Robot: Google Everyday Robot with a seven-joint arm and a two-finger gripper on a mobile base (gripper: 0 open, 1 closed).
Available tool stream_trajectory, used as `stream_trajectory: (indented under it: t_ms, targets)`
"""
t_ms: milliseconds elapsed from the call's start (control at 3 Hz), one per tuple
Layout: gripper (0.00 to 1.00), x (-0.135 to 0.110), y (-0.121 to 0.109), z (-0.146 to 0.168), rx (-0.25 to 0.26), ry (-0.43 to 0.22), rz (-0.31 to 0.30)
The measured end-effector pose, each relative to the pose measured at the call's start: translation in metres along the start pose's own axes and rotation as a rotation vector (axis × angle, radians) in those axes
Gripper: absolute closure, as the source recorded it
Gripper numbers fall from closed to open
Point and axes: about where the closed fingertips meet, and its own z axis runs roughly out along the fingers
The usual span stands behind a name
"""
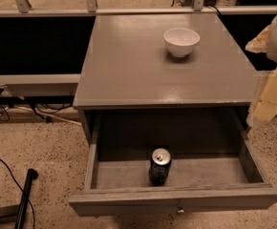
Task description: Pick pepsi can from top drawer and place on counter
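The pepsi can [160, 166] stands upright in the open top drawer [129, 173], near the middle and close to the front panel. Its silver top faces up. The drawer is pulled out below the counter [129, 66], with a small knob [180, 209] on its front. My gripper [264, 109] shows as a pale shape at the right edge of the camera view. It hangs beside the counter's right front corner, above the drawer's right wall, apart from the can and holding nothing that I can see.
A white bowl [181, 41] sits on the counter at the back right. A metal rail [43, 12] runs behind the cabinet. Cables [0, 111] and a black bar [25, 194] lie on the speckled floor at the left.
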Motion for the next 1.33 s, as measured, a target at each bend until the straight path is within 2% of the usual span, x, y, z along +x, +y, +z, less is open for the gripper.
stream_trajectory:
  t_ms: [333, 667, 1000, 1333]
  targets:
    - [0.00, 0.000, 0.000, 0.000, 0.000, 0.000, 0.000]
    - [0.00, -0.005, 0.000, 0.001, 0.010, -0.037, -0.005]
    - [0.00, -0.016, 0.013, 0.014, 0.001, -0.109, -0.045]
    - [0.00, -0.015, 0.020, 0.020, 0.008, -0.157, -0.047]
